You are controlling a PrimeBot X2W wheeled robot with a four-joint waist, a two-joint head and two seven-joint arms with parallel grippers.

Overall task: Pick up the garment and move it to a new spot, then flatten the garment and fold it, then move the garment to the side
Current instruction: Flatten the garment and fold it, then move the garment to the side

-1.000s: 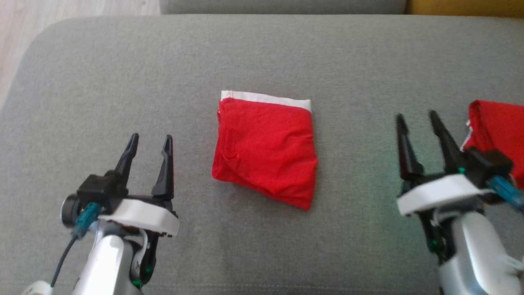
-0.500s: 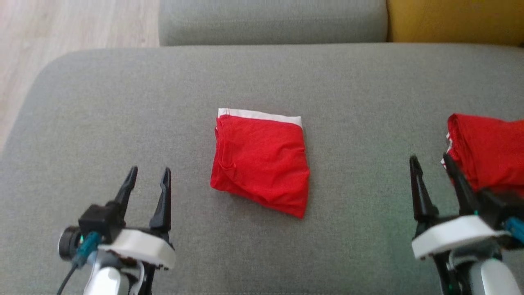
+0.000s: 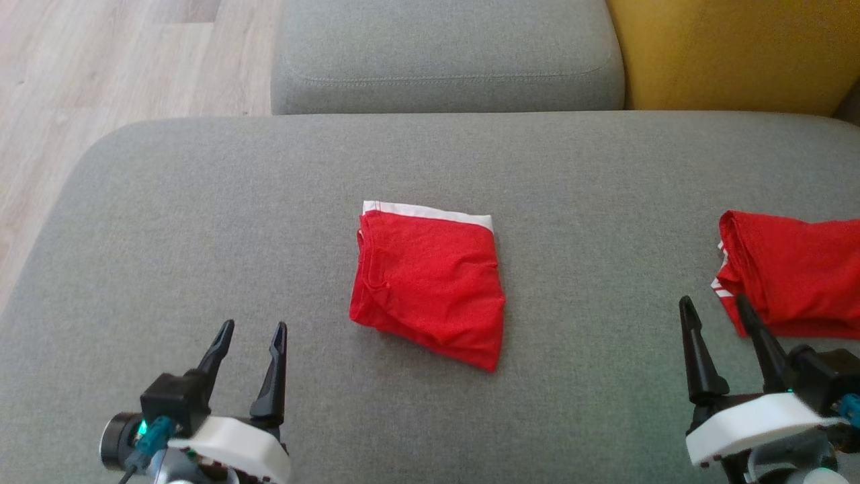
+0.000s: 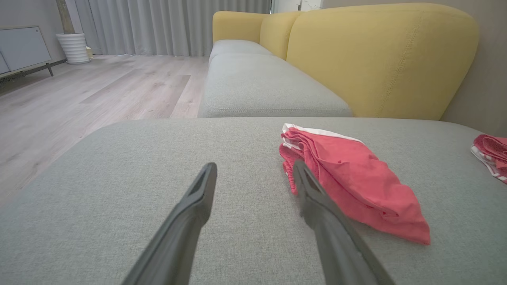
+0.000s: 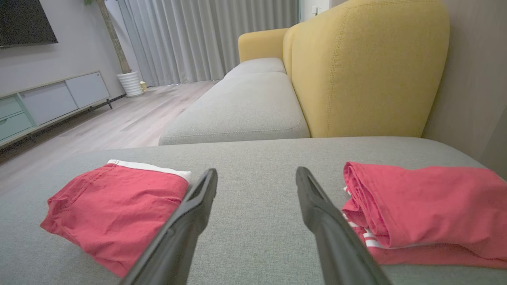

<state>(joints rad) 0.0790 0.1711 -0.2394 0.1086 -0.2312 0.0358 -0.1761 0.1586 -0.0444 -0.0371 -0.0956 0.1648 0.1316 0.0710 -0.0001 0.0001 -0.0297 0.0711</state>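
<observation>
While both arms sit low over the grey cushion [image 3: 201,222], the garment [image 3: 427,282] lies folded near the cushion's middle: red cloth in a rough square, with a white band along its far edge and its near right corner running to a point. It rests flat and nothing holds it.

Left gripper [image 3: 254,325]: jaws spread wide, nothing between them, fingers pointing away from the robot. The garment lies ahead of its tips and off to its right, with bare cushion between. In the left wrist view the right-hand finger crosses the garment's near edge in the picture, but the head view shows a clear gap.

Right gripper [image 3: 712,300]: jaws spread wide, nothing between them. The garment lies well apart to its left and slightly ahead, farther from this gripper than from the left one. In the right wrist view it sits left of the left-hand finger and outside the jaws.

A second garment [image 3: 793,279], also red and folded with white stripes at its edge, lies at the cushion's right side, just beside the right gripper's outer finger. Cannot tell whether that finger touches it.

Beyond the cushion are another grey seat [image 3: 447,57], a yellow backrest [image 3: 725,54] and a wooden floor [image 3: 101,60].
</observation>
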